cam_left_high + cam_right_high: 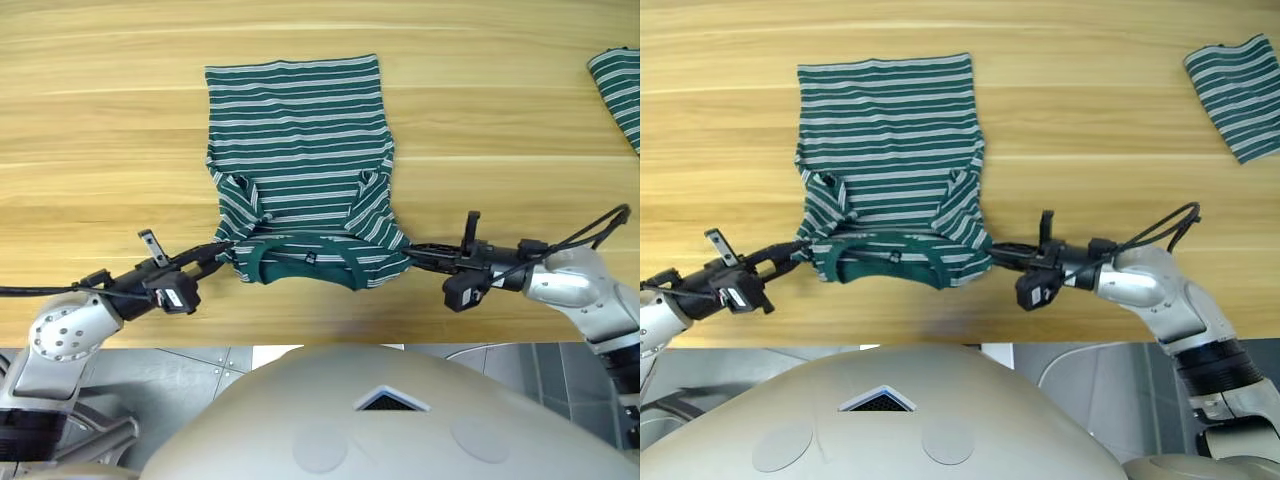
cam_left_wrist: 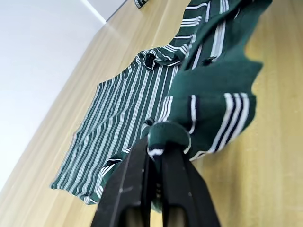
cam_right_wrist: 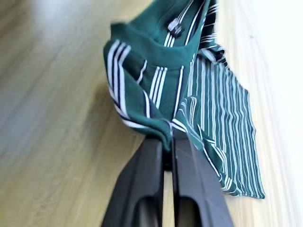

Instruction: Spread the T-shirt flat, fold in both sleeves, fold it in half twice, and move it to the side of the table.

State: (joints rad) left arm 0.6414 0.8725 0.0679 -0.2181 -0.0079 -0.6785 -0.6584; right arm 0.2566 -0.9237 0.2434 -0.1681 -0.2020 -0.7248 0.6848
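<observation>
Entry, single moment.

Left fingers (image 1: 223, 247): clenched on the T-shirt's (image 1: 298, 140) left shoulder corner. In the left wrist view the two black fingers (image 2: 142, 165) are pressed together, with a bunch of green cloth and white stripes pinched at their tips.

T-shirt: dark green with white stripes, lying on the wooden worktop (image 1: 100, 130). The collar end is stretched between my two sets of fingers. The body runs away from them, with the hem at the far end. Both sleeves are turned in over the body, just beyond the fingers on each side. The dark collar band sags in a curve between the two grasp points. The far part lies flat. The collar edge is off the wood.

Right fingers (image 1: 410, 252): clamped on the right shoulder corner. The right wrist view shows the same picture, with the fingers (image 3: 151, 165) squeezed together and striped fabric nipped at the tips.

A folded striped cloth (image 1: 1237, 95) of the same pattern lies well beyond and outboard of the right fingers, apart from the T-shirt.
</observation>
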